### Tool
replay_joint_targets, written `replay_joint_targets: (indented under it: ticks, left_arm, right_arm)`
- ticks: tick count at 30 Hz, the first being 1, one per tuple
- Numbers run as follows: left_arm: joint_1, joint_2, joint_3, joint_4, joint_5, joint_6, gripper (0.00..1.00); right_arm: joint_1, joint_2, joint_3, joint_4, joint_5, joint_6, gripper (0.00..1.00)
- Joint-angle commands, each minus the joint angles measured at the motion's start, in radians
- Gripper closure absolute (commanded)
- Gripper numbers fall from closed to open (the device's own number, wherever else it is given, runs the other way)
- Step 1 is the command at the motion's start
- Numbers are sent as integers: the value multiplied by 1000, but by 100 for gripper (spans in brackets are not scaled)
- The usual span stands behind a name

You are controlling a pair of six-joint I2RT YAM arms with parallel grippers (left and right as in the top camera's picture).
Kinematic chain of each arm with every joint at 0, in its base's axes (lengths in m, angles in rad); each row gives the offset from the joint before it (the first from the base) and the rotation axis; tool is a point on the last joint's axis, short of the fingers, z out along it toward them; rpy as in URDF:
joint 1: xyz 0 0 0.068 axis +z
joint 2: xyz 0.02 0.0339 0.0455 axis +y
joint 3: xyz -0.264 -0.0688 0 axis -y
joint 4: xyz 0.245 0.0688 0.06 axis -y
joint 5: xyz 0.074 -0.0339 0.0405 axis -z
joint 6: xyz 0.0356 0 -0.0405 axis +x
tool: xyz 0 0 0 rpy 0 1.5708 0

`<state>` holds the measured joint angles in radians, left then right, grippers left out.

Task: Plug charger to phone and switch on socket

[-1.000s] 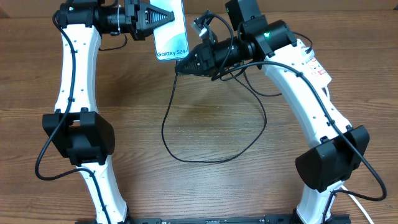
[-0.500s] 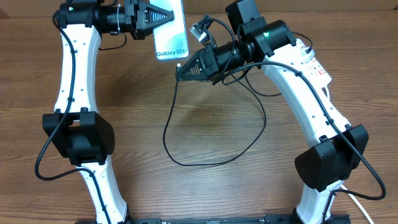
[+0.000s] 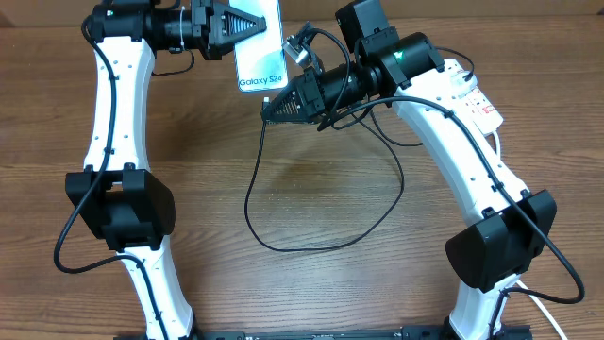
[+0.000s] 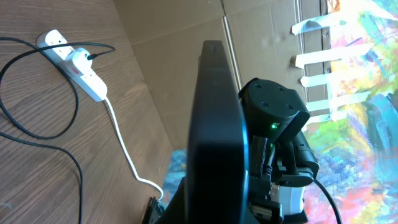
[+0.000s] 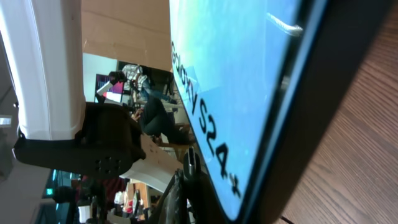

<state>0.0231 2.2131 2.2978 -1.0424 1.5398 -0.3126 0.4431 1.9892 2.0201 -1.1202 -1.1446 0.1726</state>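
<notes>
Wooden table (image 3: 321,293), phone (image 3: 265,62) reading "Galaxy S24"

Both arms are showing smooth white shells (image 3: 118,94) between bulky black joint housings (image 3: 123,208), with thin black cables (image 3: 58,250) looping alongside. The left gripper (image 3: 257,25) and right gripper (image 3: 272,107) are tapering into black ribbed wedges. A green light (image 3: 404,54) is glowing on the right arm's black wrist, near a red-marked white label (image 3: 477,99).

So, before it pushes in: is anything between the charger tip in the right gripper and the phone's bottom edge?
Nothing visible. The right gripper holds the charger tip by the lower edge of the phone, which the left gripper holds; no object shows between them. The port itself is hidden.
</notes>
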Motion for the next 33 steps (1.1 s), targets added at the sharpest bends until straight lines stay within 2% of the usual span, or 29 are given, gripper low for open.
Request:
replay_joint_targets:
  ticks: [1, 6, 33]
  left_arm:
    - [-20, 7, 8, 4, 43, -3, 96]
    - [-23, 7, 8, 4, 43, -3, 96]
    - [-24, 7, 8, 4, 43, -2, 96]
  right_arm:
    - [8, 4, 0, 15, 11, 13, 96]
    - [8, 4, 0, 42, 31, 65, 96]
    - [20, 4, 0, 105, 71, 128, 96]
